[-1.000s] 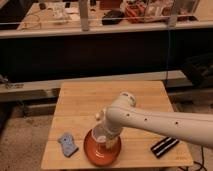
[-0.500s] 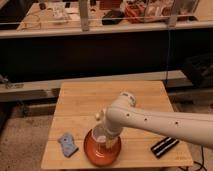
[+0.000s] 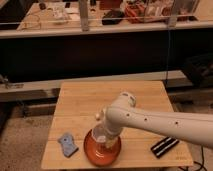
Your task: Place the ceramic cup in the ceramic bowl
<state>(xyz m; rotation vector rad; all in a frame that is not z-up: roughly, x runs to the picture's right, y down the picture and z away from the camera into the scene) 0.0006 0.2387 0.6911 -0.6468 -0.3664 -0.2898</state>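
A light wooden slatted table (image 3: 80, 102) carries everything. Near its left front corner lies a flat blue-grey object (image 3: 67, 144), flat on the boards and just beside the bowl without touching it.

Next comes the round, shallow, glossy orange-red ceramic bowl (image 3: 96, 153) with its darker rim, standing at the front edge of the table, a little left of the middle. Inside its outline, toward the back half, is the small pale whitish-cream ceramic cup (image 3: 101, 134). It shows as a pale shape taller than it is wide, so its long axis runs roughly up and down and its mouth seems to face upward. Whether its base rests on the bowl's floor or hangs just above it cannot be told.

The gripper (image 3: 109, 141) is low over the bowl, right at the cup, largely hidden under the thick white arm (image 3: 150, 120) that reaches in from the right. How far it is open, and whether it grasps the cup, cannot be told.

Farther right, well apart from the bowl, a black striped rectangular object (image 3: 164, 146) lies flat and slanted near the right front corner.
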